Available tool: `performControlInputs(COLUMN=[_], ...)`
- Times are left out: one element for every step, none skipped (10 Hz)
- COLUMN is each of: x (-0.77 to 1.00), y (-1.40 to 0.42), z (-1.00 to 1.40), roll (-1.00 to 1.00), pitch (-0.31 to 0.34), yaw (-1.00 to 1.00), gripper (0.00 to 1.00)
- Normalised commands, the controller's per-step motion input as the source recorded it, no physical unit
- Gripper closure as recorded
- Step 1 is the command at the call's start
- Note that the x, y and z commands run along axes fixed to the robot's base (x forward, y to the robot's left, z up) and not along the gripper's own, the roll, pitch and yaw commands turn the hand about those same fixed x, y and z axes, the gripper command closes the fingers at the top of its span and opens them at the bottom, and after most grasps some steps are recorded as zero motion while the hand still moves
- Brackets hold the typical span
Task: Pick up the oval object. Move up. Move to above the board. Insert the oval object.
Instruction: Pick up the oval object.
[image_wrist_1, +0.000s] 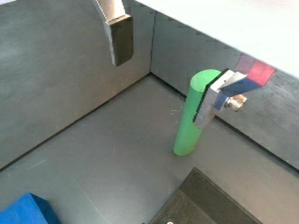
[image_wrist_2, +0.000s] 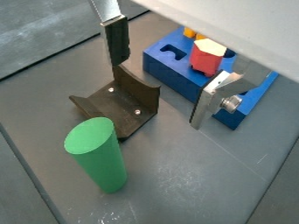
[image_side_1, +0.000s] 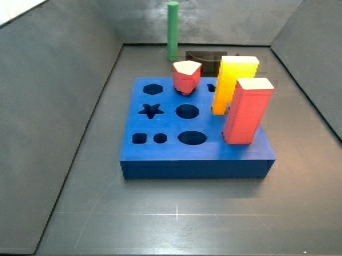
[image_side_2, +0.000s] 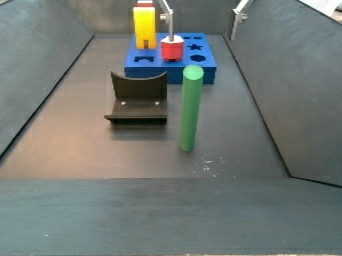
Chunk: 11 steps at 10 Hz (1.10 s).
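Observation:
The oval object, a tall green peg, stands upright on the grey floor in both side views (image_side_2: 190, 110) (image_side_1: 173, 30) and both wrist views (image_wrist_1: 193, 114) (image_wrist_2: 96, 153). The blue board (image_side_1: 167, 150) (image_side_2: 150, 58) (image_wrist_2: 176, 70) lies flat with star, circle and oval holes in its top. My gripper (image_wrist_1: 170, 70) (image_wrist_2: 163, 70) is open and empty, high above the floor. The peg is not between the fingers (image_wrist_1: 121, 35). Its fingertips show at the upper edge of a side view (image_side_2: 203, 10).
A tall red block (image_side_1: 249, 110), a yellow block (image_side_1: 237, 80) and a short red peg (image_side_1: 186, 77) stand in the board. The dark fixture (image_side_2: 136, 100) (image_wrist_2: 117, 105) sits on the floor between peg and board. Grey walls enclose the floor.

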Motion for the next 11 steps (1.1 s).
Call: performControlInputs(x=[0.0, 0.25, 0.33, 0.33, 0.29, 0.0, 0.06, 0.21, 0.23, 0.0, 0.0], y=[0.23, 0.55, 0.65, 0.59, 0.52, 0.42, 0.37, 0.2, 0.14, -0.06, 0.0], z=[0.0, -0.05, -0.09, -0.15, -0.23, -0.38, -0.48, -0.72, -0.59, 0.0, 0.0], roll=[-0.08, -0.09, -0.11, -0.12, -0.08, -0.09, -0.04, -0.04, -0.09, 0.07, -0.01], pitch=[-0.164, -0.084, -0.034, -0.02, -0.037, -0.083, -0.076, -0.113, -0.124, 0.0, 0.0], yaw=[0.0, 0.05, 0.07, 0.03, 0.01, 0.02, 0.06, 0.02, 0.0, 0.0, 0.0], gripper=[0.0, 0.0, 0.0, 0.0, 0.0, 0.0, 0.0, 0.0, 0.0, 0.0, 0.0])
